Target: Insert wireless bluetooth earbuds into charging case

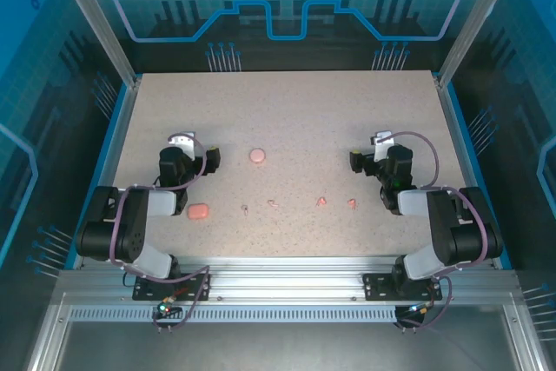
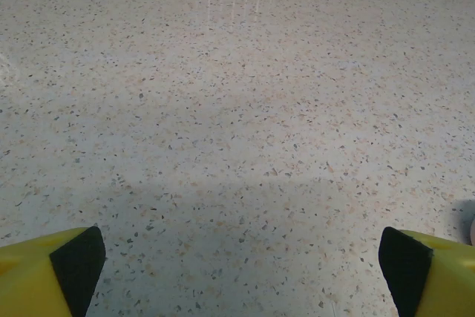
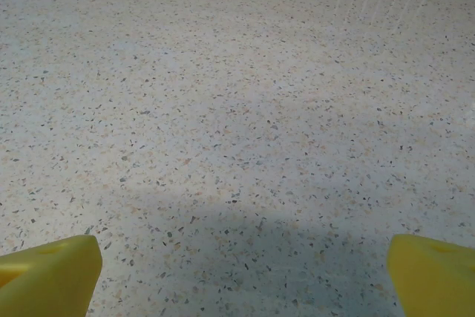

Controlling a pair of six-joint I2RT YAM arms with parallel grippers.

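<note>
Four tiny earbuds lie in a row near the table's front: two pale ones [image 1: 245,208] [image 1: 274,202] and two stronger pink ones [image 1: 321,201] [image 1: 352,203]. A round pink case [image 1: 258,155] sits shut behind them at the centre. A rounded-rectangular pink case [image 1: 198,211] lies left of the row, beside my left arm. My left gripper [image 1: 196,149] [image 2: 241,261] is open over bare table, left of the round case. My right gripper [image 1: 368,150] [image 3: 245,269] is open too, with nothing between its yellow fingers [image 3: 52,269], back right of the pink earbuds.
The speckled tabletop [image 1: 287,110] has blue side rails and a dark back wall. Both arms' bases stand on the aluminium rail [image 1: 278,280] at the near edge. Open table stretches behind the cases.
</note>
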